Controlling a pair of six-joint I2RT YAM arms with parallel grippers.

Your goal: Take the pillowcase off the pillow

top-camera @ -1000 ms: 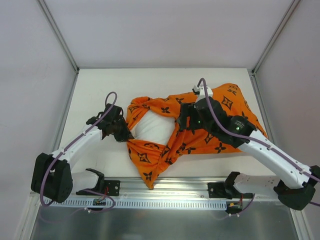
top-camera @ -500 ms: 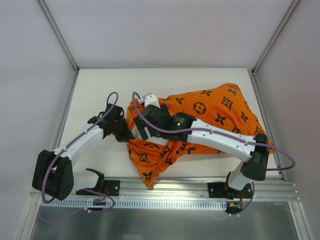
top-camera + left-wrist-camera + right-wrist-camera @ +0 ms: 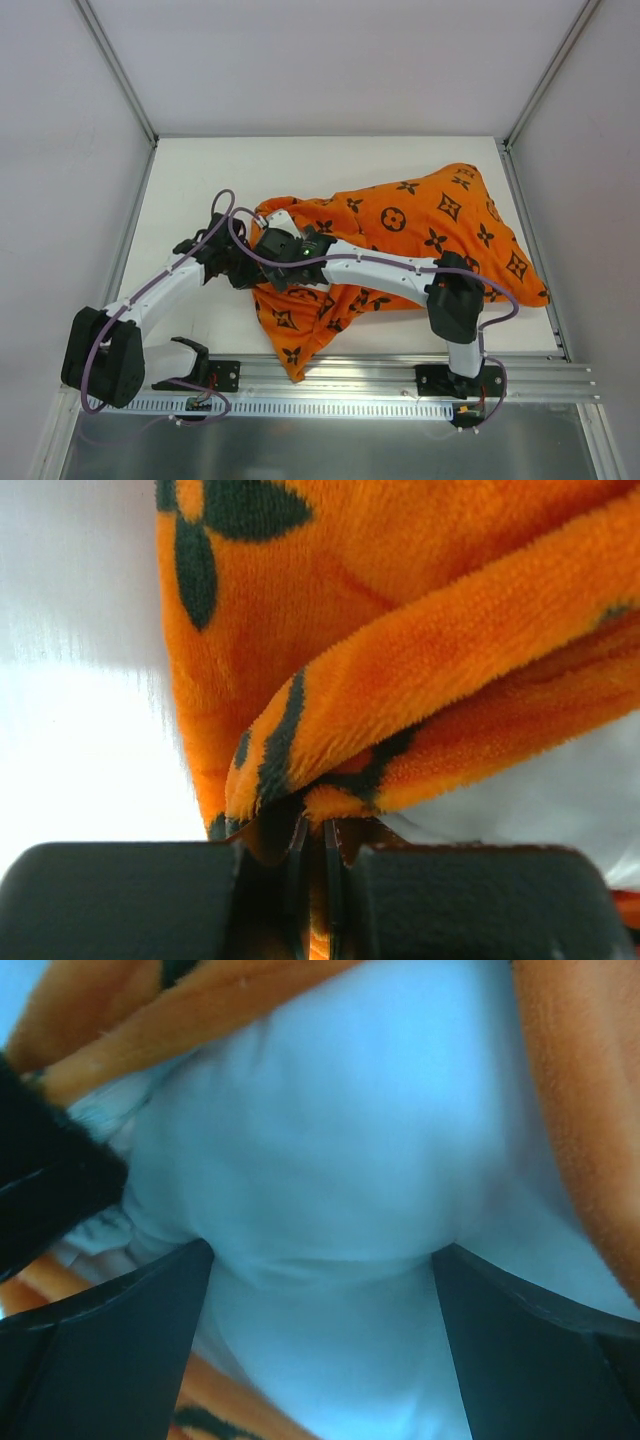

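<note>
The orange pillowcase [image 3: 440, 225] with dark motifs lies across the table, its open end to the left. My left gripper [image 3: 248, 272] is shut on a fold of that open edge [image 3: 400, 660], and the cloth is pinched between its fingers [image 3: 315, 825]. My right arm reaches left across the pillowcase. My right gripper [image 3: 272, 260] is at the opening, close beside the left one. In the right wrist view it [image 3: 322, 1250] stands open wide, with the white pillow [image 3: 340, 1140] bulging between its fingers [image 3: 110, 1330]. Orange cloth [image 3: 585, 1090] frames the pillow. From above the pillow is hidden by the arm and the cloth.
White tabletop [image 3: 200, 180] lies left of and behind the pillowcase. A metal rail [image 3: 330, 375] carrying both arm bases runs along the near edge. Cage posts and white walls close in the sides. A dark part [image 3: 45, 1185] at the left of the right wrist view sits near the pillow.
My right arm has swung left across the pillowcase to its open end, and its jaws have spread wider. It now covers the white pillow seen from above earlier. The left gripper has held its grip in place.
</note>
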